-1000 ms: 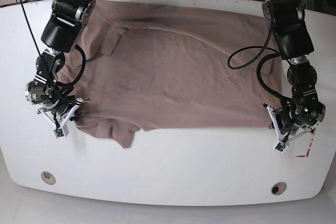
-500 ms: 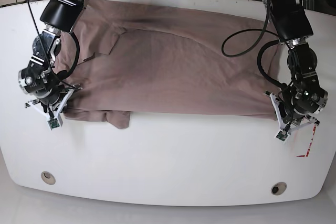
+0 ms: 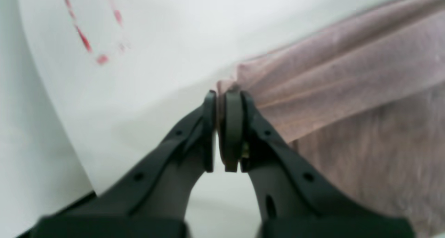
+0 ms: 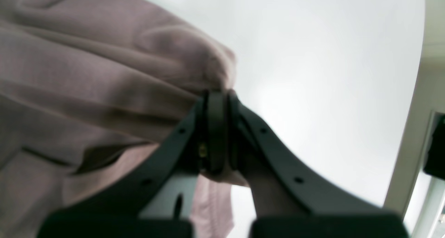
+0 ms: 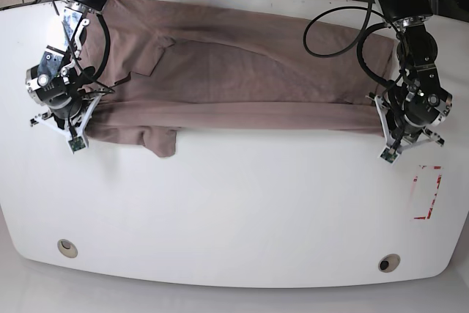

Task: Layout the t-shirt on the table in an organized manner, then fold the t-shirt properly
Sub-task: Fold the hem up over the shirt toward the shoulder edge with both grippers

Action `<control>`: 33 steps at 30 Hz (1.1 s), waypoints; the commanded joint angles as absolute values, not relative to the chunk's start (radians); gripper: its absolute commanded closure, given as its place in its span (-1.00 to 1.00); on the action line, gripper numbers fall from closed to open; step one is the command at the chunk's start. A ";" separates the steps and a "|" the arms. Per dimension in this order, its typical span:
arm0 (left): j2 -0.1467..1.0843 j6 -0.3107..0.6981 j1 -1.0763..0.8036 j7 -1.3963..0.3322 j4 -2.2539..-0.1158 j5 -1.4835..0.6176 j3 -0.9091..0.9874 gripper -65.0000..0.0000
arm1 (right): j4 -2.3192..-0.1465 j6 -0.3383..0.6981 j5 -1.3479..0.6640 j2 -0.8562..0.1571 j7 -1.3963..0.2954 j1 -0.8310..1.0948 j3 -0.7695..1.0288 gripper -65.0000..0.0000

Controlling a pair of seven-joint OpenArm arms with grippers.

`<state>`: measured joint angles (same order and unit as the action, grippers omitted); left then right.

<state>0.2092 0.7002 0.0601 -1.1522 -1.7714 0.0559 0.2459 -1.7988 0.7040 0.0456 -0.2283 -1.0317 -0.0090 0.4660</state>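
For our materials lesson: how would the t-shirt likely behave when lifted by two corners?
The t-shirt looks floppy: it creases into ridges beside the left claw. It probably sags between grips, since its lower sleeve lies crumpled.

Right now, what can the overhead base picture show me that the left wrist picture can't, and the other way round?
Only the base view shows the whole t-shirt spread across the table, both arms, the sleeve hanging at its near edge, and two round grommet holes. Only the left wrist view shows, close up, the left gripper with its fingers shut on a corner of cloth. Both show the mauve shirt, the white tabletop and the red tape marks.
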 commanded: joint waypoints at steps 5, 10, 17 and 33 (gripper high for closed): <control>0.223 0.698 -0.015 -1.142 -1.828 0.062 0.251 0.97 | -1.853 0.698 0.048 -0.202 -1.026 0.045 0.507 1.00; 0.225 0.698 -0.070 -1.142 -1.847 0.062 0.251 0.97 | -1.902 0.698 0.048 -0.174 -1.026 0.097 0.513 1.00; 0.225 0.698 -0.102 -1.142 -1.847 0.062 0.251 0.97 | -1.945 0.698 0.048 -0.170 -1.055 0.142 0.512 1.00; 0.228 0.698 -0.147 -1.142 -1.848 0.062 0.251 0.97 | -1.965 0.698 0.050 -0.170 -1.170 0.159 0.576 1.00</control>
<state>0.2131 0.7006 -0.1589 -1.1404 -1.8286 0.0544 0.2474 -1.9354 0.7036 0.0372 -0.1574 -1.1522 0.1661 0.5686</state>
